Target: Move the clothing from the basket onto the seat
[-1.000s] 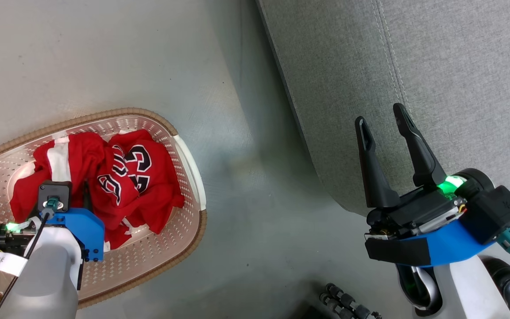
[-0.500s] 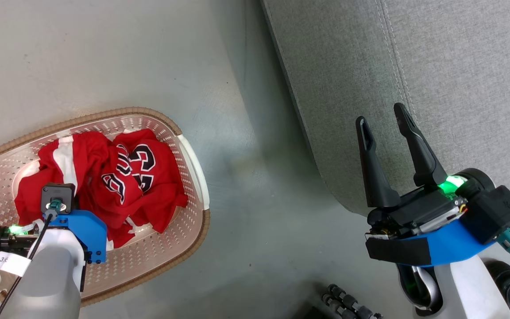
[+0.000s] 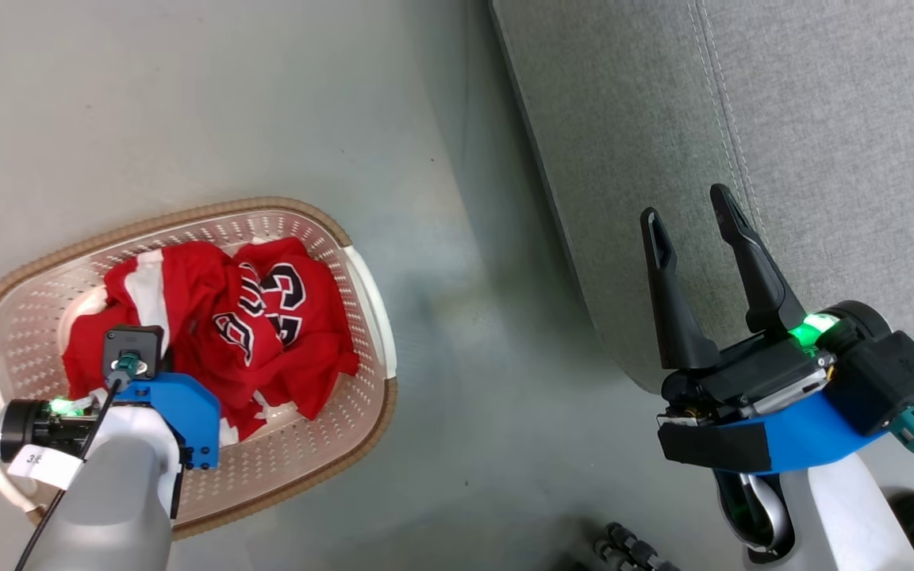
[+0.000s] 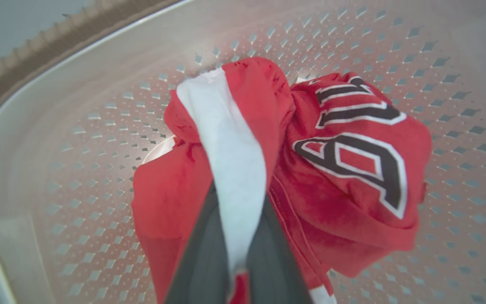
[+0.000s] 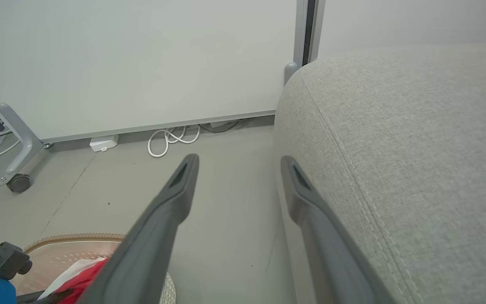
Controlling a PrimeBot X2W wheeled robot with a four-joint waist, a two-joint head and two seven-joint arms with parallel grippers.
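The clothing [image 3: 266, 333], a heap of red garments with white stripes and black-and-white lettering, lies in the cream perforated basket [image 3: 363, 317] on the floor at the left. My left arm's blue wrist mount [image 3: 179, 408] hangs over the heap and hides the fingers. In the left wrist view my left gripper [image 4: 241, 194] is shut on a white-striped fold of the clothing [image 4: 344, 169], inside the basket. My right gripper [image 3: 683, 205] stands open and empty over the edge of the grey seat [image 3: 822, 119]. The right wrist view shows the same open gripper [image 5: 239, 160] beside the seat [image 5: 416, 147].
Bare grey floor [image 3: 465, 357] separates basket and seat. A white cable [image 5: 171, 139] lies along the wall, and a metal leg with a caster [image 5: 17, 183] stands at the far left. A black ribbed part [image 3: 631, 551] sits at the bottom edge.
My left gripper has shut on the white-striped fold of the clothing. The head camera has shifted, so the whole picture moved right. The right arm has stayed still.
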